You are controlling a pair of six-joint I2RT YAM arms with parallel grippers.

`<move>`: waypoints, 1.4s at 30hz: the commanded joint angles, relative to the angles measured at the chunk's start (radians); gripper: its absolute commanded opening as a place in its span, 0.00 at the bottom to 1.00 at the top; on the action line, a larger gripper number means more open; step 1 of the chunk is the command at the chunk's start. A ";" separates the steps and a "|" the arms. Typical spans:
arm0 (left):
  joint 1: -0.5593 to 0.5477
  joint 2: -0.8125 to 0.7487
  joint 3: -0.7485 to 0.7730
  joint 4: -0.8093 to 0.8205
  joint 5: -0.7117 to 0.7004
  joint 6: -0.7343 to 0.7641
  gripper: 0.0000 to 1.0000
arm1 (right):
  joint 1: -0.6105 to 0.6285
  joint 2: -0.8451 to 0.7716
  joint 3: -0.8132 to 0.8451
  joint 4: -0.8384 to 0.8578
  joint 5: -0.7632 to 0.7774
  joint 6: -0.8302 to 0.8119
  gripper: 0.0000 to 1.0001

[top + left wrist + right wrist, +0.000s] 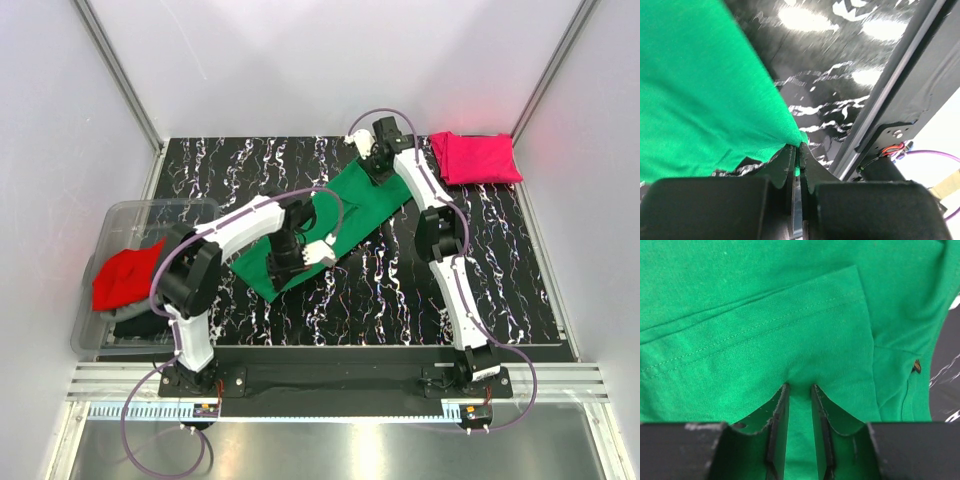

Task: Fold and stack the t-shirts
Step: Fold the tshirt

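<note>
The left gripper (796, 148) pinches the green t-shirt (372, 198) at its 7 o'clock end; the right gripper (799, 388) is part open over the 1 o'clock end, on a marbled table (500, 280)

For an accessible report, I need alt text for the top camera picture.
Two robot arms reach over a green t-shirt stretched slantwise on a black marbled table, left gripper at its near end, right gripper at its far end. A folded pink t-shirt lies far right; a red t-shirt sits in a clear bin at left.
</note>
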 commanded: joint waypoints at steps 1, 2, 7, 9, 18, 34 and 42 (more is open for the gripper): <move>-0.041 0.054 0.029 -0.024 0.103 -0.024 0.07 | 0.022 0.052 0.027 0.045 0.042 -0.052 0.30; -0.050 0.065 0.032 -0.021 0.120 -0.034 0.10 | 0.022 0.049 0.022 0.067 0.040 -0.052 0.30; -0.121 0.099 0.069 -0.022 0.206 -0.058 0.26 | 0.033 0.033 0.067 0.136 0.022 0.003 0.30; -0.125 0.091 0.118 -0.027 0.218 -0.077 0.30 | 0.036 0.006 0.068 0.136 0.020 0.004 0.31; -0.119 0.064 0.139 0.008 0.064 -0.060 0.36 | 0.014 -0.279 -0.135 0.118 0.010 0.165 0.34; -0.085 0.139 -0.052 0.243 0.031 -0.078 0.30 | 0.002 -0.341 -0.522 0.117 -0.034 0.187 0.35; -0.133 0.212 -0.021 0.243 0.071 -0.080 0.30 | 0.002 -0.252 -0.464 0.108 -0.017 0.164 0.35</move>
